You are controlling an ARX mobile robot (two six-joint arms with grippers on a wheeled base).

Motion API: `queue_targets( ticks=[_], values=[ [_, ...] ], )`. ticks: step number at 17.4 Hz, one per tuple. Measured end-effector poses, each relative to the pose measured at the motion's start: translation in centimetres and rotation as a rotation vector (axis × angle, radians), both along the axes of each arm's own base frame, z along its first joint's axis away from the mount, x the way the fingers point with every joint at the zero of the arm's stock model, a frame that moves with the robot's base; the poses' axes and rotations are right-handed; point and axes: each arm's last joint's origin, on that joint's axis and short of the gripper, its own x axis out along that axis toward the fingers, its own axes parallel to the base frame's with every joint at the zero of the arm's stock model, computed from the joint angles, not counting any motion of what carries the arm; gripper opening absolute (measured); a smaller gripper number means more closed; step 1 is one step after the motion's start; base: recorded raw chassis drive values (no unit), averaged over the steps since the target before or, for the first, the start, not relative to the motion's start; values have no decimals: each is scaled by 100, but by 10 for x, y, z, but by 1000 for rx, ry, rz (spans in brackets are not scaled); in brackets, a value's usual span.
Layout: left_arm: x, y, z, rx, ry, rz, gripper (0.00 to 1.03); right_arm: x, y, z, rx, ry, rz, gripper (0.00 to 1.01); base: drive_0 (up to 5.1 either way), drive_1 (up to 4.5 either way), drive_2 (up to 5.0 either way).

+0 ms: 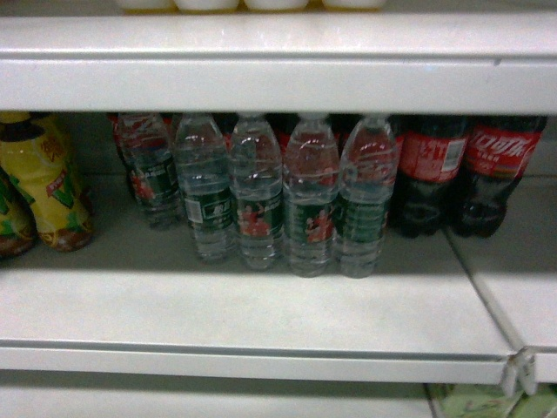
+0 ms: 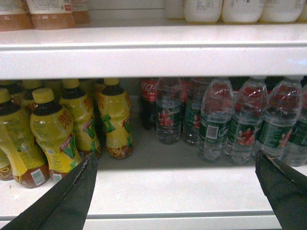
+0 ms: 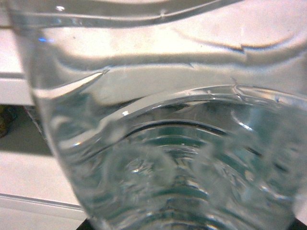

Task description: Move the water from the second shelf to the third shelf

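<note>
The right wrist view is almost wholly filled by a clear ribbed water bottle (image 3: 163,143), seen so close that its curved wall and the water inside blur together. This closeness suggests the right arm has the bottle in its grasp, but the right jaws themselves are not visible, so how far they are closed cannot be told.

The left jaws (image 2: 177,191) stand wide apart, holding nothing. Their two dark fingers (image 2: 67,196) frame the lower corners of the left wrist view, and they hover in front of a white shelf (image 2: 153,187).

On that shelf, yellow-capped juice bottles (image 2: 53,134) crowd the left side. To their right stands a group of water bottles (image 2: 216,124) with green labels, and a cola bottle (image 2: 148,98) with a red label sits behind them.

From the head view, five water bottles (image 1: 252,196) stand in a row at the middle of the shelf, with dark cola bottles (image 1: 461,174) just beside them on the right and a juice bottle (image 1: 48,183) on the left. Neither arm shows in this view. A white shelf board (image 1: 278,61) runs above, with pale containers (image 1: 252,4) on it.

The task looks partly done: one bottle seems to be lifted clear of its row. Which shelf it is heading for cannot be made out, and setting it down remains.
</note>
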Motion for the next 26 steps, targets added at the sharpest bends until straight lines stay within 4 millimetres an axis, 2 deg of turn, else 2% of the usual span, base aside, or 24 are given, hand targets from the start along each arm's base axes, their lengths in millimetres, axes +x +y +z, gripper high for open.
queue_targets(
  ticks=[26],
  values=[
    [0,0,0,0,0,1,98,0,0,4,-2,-12,1,41,0,0,0]
  ],
)
